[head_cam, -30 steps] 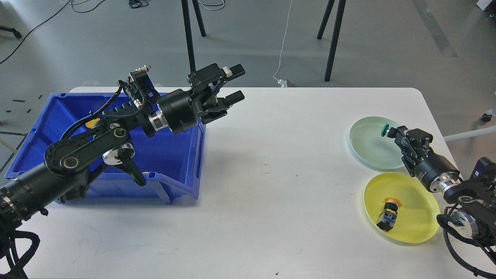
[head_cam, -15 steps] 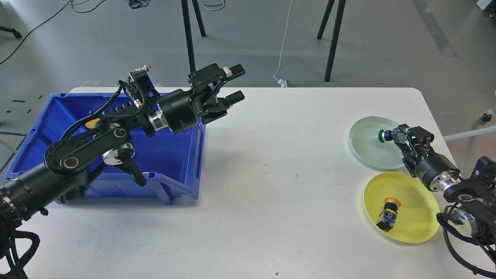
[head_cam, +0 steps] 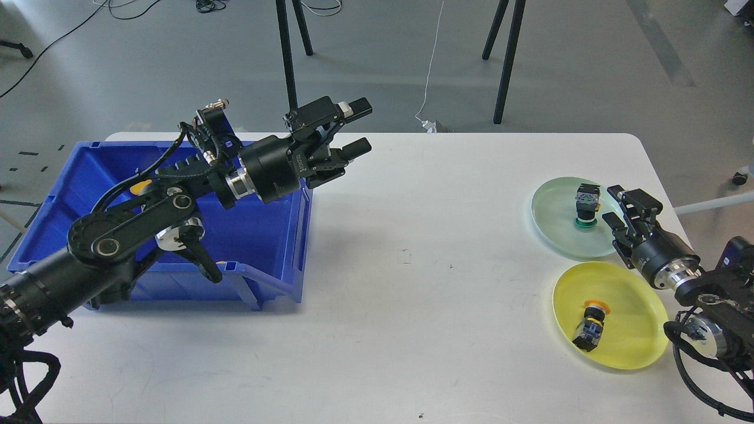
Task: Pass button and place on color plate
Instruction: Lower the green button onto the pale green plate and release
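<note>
A green-capped button (head_cam: 586, 204) stands cap-down on the pale green plate (head_cam: 554, 227) at the right. My right gripper (head_cam: 614, 205) is open and empty just right of it, apart from it. A yellow-capped button (head_cam: 590, 325) lies on the yellow plate (head_cam: 633, 341) in front. My left gripper (head_cam: 358, 126) is open and empty, held in the air over the right rim of the blue bin (head_cam: 70, 171).
Something yellow (head_cam: 139, 187) shows in the blue bin behind my left arm. The white table (head_cam: 412, 282) spreads between the bin and the plates. Tripod legs (head_cam: 506, 59) stand on the floor beyond the table's far edge.
My right gripper opened and let the green-capped button fall onto the green plate, then stayed where it was. The left arm has not moved.
</note>
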